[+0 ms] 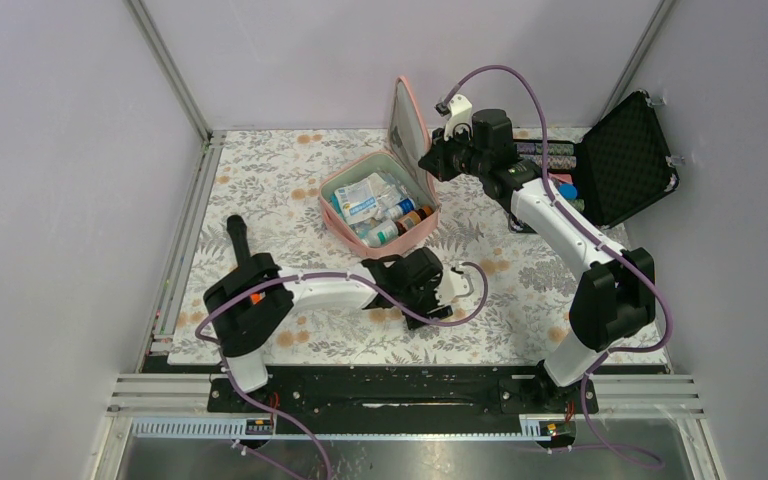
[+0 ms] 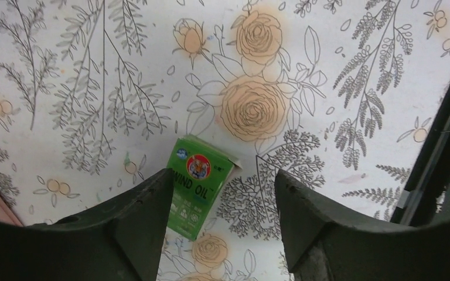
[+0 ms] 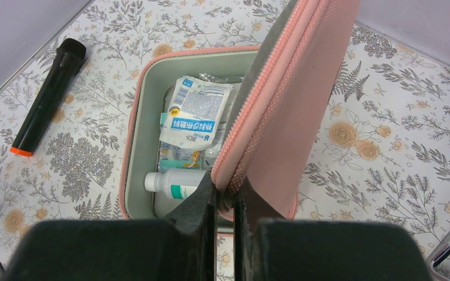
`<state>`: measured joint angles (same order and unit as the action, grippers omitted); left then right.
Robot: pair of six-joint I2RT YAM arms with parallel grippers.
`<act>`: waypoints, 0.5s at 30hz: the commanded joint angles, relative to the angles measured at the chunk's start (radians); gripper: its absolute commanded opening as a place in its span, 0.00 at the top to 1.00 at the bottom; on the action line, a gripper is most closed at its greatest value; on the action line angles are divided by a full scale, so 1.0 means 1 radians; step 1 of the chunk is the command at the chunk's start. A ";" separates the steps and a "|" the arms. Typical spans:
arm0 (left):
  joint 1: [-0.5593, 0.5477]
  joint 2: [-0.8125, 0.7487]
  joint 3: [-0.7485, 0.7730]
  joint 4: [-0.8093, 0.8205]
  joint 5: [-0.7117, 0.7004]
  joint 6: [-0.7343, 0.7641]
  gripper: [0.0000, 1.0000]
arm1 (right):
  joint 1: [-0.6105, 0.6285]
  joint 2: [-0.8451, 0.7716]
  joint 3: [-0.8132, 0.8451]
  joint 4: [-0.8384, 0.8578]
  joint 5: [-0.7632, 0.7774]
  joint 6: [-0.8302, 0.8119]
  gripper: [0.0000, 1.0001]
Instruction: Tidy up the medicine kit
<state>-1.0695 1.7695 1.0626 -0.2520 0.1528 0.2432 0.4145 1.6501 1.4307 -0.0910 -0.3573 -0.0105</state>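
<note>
Now we pinch the upright lid (image 3: pixel 293 88) of the pink medicine kit (image 1: pixel 340 228), mid-table, in our right gripper (image 3: pixel 225 190). Our left gripper (image 2: pixel 222 178) hangs, jaws wide, over a green Wind Oil box (image 2: pixel 202 181) on the floral cloth (image 2: pixel 64 70).

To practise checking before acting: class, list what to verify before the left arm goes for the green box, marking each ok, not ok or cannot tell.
1. Left gripper open: ok, jaws apart above green box.
2. Box centred between the fingers: not ok, one finger overlaps it.
3. Lid held up: ok, right gripper shut on its zip edge.
4. Room in medicine kit: cannot tell, packets and bottles crowd it.
5. Box lying flat on tablecloth: ok.
</note>
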 commanded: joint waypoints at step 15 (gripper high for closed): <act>0.051 0.054 0.242 -0.268 0.224 0.281 0.42 | 0.004 -0.011 -0.023 -0.031 -0.005 0.015 1.00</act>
<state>-1.0508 1.8233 1.2007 -0.4263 0.2810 0.4461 0.4145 1.6447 1.4254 -0.0906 -0.3573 -0.0113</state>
